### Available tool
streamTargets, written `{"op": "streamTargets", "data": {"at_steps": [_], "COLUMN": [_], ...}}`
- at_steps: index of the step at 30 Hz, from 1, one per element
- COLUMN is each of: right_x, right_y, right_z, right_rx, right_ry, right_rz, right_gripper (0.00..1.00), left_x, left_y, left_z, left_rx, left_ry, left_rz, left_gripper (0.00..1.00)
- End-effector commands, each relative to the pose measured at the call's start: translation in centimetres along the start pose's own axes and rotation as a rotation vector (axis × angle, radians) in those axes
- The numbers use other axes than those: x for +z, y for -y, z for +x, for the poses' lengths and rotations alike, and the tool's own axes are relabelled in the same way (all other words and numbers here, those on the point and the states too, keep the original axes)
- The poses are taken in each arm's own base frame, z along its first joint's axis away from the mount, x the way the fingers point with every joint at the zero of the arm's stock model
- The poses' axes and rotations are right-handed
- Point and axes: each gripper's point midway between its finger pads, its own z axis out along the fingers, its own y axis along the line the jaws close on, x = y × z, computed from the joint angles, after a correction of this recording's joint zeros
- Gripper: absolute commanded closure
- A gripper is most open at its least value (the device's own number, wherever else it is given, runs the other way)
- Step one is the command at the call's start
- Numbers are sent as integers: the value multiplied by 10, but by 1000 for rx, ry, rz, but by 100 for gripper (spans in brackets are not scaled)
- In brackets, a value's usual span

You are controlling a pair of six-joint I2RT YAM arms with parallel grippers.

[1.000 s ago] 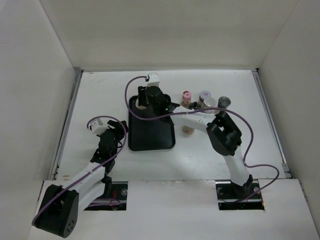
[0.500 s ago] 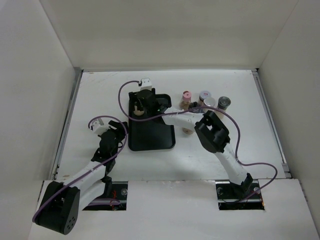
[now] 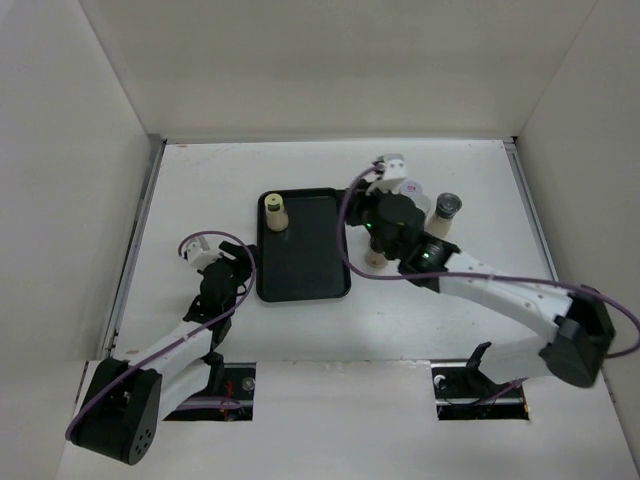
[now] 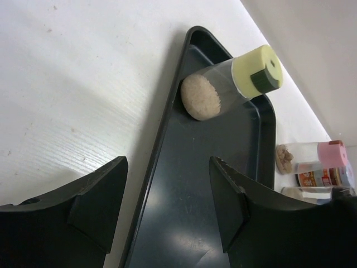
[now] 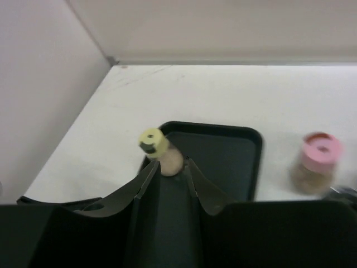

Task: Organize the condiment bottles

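Observation:
A cream-capped condiment bottle [image 3: 276, 212] [image 4: 231, 84] [image 5: 156, 146] stands alone in the far left corner of the black tray [image 3: 310, 270] [image 4: 223, 184] [image 5: 228, 151]. My right gripper [image 3: 380, 215] [image 5: 171, 161] hovers right of the tray over the bottle group, its jaws drawn close with nothing between them; its wrist view is blurred. A pink-capped bottle [image 5: 318, 159] [image 4: 321, 159] is hidden under it from above. A grey-capped bottle [image 3: 447, 208] and a tan one [image 3: 375, 258] stand nearby. My left gripper [image 3: 238, 262] [image 4: 169, 167] rests open and empty at the tray's left edge.
White walls enclose the table on the left, back and right, with a metal rail [image 3: 140, 240] along the left side. Purple cables [image 3: 350, 200] loop above the tray's right edge. The right arm's elbow [image 3: 580, 340] sits at the near right.
The right gripper let go of the cream-capped bottle in the tray's far left corner, then swung right to the bottle group. The left arm has not moved.

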Motion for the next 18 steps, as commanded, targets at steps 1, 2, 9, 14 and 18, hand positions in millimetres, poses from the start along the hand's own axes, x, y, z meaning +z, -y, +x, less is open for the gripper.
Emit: {"op": "streamTargets", "data": {"at_steps": [1,2,9,14,18], "right_x": [-39,-49,-87,-68,-45], "right_y": [62,74,116,127,135], "right_z": [35,41,91,114,120], "right_rx": [-72,-83,-85,-115,-132], "right_ry": [-59,-77,-224,-286,-277], "right_rz": [187,218,318,365,387], "right_gripper": [66,60,0,0,1], "left_x": [2,3,4,5,4], "left_y": [14,14,15,17,21], "left_z": [-7,-7,-4,-1,0], "left_rx": [-24,-25,-18,-14,-22], "left_ry": [19,21,15,3,-13], "left_rz": [44,44,46,52,75], "left_gripper": [41,41,41,41,40]}}
